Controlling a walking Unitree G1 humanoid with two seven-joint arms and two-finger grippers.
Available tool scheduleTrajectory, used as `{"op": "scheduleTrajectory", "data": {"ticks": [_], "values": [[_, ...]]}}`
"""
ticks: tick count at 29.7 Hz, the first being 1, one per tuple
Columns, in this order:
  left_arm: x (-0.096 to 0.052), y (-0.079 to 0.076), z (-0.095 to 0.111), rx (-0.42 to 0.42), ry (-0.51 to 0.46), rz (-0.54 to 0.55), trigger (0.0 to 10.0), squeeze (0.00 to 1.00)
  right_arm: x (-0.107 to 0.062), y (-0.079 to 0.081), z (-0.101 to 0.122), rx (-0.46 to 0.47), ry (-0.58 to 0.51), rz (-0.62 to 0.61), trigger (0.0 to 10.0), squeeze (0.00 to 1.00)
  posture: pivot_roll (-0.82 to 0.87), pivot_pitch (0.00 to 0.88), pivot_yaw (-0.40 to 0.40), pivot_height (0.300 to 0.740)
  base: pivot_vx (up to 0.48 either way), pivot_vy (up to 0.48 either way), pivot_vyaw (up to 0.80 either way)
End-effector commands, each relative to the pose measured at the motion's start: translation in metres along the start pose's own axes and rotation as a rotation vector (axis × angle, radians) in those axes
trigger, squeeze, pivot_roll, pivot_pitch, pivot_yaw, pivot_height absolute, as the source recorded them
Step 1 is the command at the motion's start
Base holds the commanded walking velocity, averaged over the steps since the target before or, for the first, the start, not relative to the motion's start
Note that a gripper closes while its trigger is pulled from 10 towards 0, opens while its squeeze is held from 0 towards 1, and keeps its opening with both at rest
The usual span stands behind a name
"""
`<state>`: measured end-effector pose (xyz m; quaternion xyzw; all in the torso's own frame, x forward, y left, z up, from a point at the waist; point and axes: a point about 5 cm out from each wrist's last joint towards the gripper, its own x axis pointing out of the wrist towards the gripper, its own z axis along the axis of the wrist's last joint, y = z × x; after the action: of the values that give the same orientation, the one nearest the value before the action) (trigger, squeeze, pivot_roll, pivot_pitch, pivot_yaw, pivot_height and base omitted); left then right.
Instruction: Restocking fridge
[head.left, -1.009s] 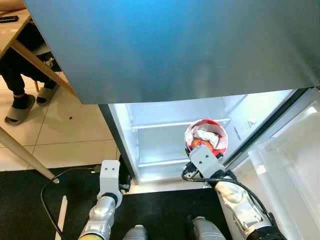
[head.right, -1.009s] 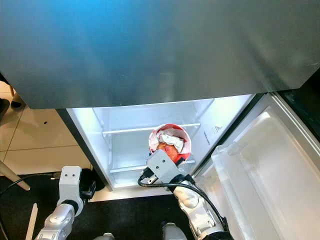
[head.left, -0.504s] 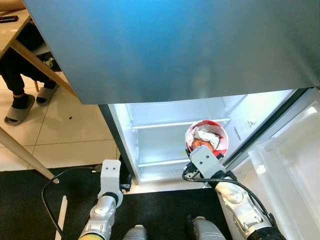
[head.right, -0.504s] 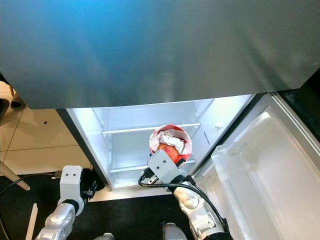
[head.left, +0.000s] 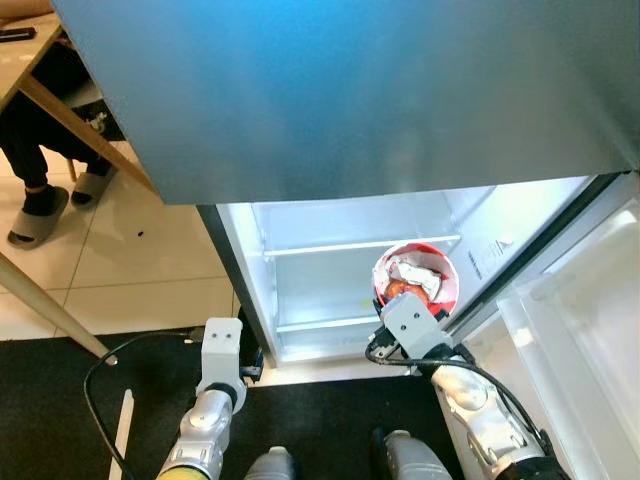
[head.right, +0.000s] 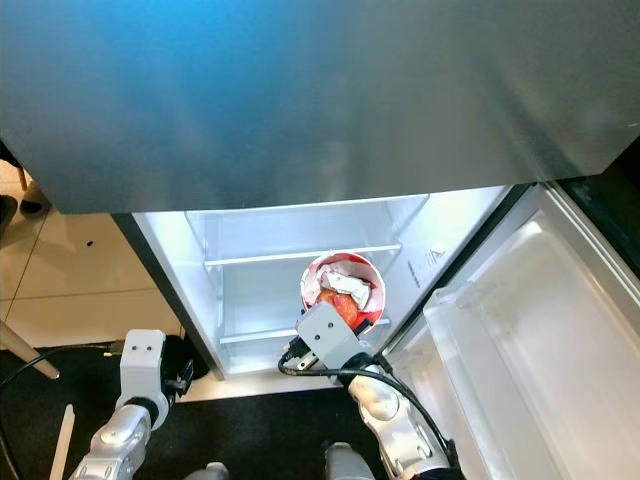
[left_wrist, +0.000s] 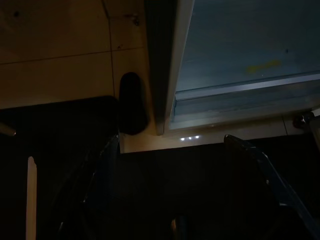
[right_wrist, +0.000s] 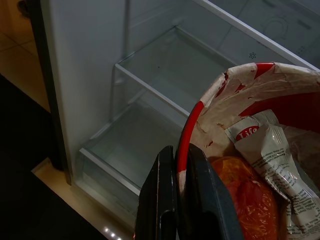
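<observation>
The right gripper (right_wrist: 176, 200) pinches the rim of a red bowl (head.left: 417, 279) between its 2 fingers, holding it before the open fridge (head.left: 330, 270), just above a glass shelf (right_wrist: 165, 75). Over the last second the bowl has stayed nearly still. The bowl's wrapped orange contents stay unidentifiable. The left gripper (left_wrist: 175, 190) hangs idle, its fingers apart in the dark.

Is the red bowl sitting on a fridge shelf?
No, the right claw pinches the bowl's rim and holds it up in front of the open fridge.
</observation>
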<state>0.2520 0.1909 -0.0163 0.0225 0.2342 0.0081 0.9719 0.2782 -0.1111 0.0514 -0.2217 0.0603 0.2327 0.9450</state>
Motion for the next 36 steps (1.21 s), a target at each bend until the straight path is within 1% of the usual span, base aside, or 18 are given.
{"op": "scheduleTrajectory", "data": {"ticks": [1, 7, 19, 20, 25, 30, 36], "values": [[-0.0038, -0.0051, -0.0104, -0.001, 0.033, -0.010, 10.0, 0.00, -0.0030, -0.0019, -0.0028, 0.012, 0.001, -0.016, 10.0, 0.00, -0.06, 0.185, -0.013, 0.648, 0.000, 0.000, 0.00], [-0.0039, -0.0052, -0.0105, -0.002, 0.034, -0.010, 10.0, 0.00, -0.0031, -0.0020, -0.0032, 0.013, 0.003, -0.014, 10.0, 0.00, -0.06, 0.185, -0.014, 0.623, 0.000, 0.000, 0.00], [-0.0041, -0.0055, -0.0108, -0.002, 0.035, -0.010, 10.0, 0.00, -0.0038, -0.0022, -0.0040, 0.012, 0.006, -0.014, 10.0, 0.00, -0.06, 0.187, -0.014, 0.588, 0.000, 0.000, 0.00], [-0.0041, -0.0055, -0.0107, -0.002, 0.036, -0.010, 10.0, 0.00, -0.0038, -0.0023, -0.0041, 0.013, 0.006, -0.014, 10.0, 0.00, -0.06, 0.187, -0.014, 0.578, 0.000, 0.000, 0.00], [-0.0041, -0.0055, -0.0107, -0.002, 0.035, -0.010, 10.0, 0.00, -0.0037, -0.0023, -0.0044, 0.012, 0.007, -0.014, 10.0, 0.00, -0.06, 0.188, -0.015, 0.558, 0.000, 0.000, 0.00], [-0.0041, -0.0057, -0.0106, -0.002, 0.035, -0.010, 10.0, 0.00, -0.0038, -0.0019, -0.0040, 0.013, 0.004, -0.008, 10.0, 0.00, -0.06, 0.188, -0.016, 0.553, 0.000, 0.000, 0.00], [-0.0044, -0.0059, -0.0110, -0.003, 0.036, -0.010, 10.0, 0.00, -0.0038, -0.0010, 0.0012, -0.006, -0.019, 0.029, 10.0, 0.00, -0.06, 0.192, -0.016, 0.553, 0.000, 0.000, 0.00]]}}
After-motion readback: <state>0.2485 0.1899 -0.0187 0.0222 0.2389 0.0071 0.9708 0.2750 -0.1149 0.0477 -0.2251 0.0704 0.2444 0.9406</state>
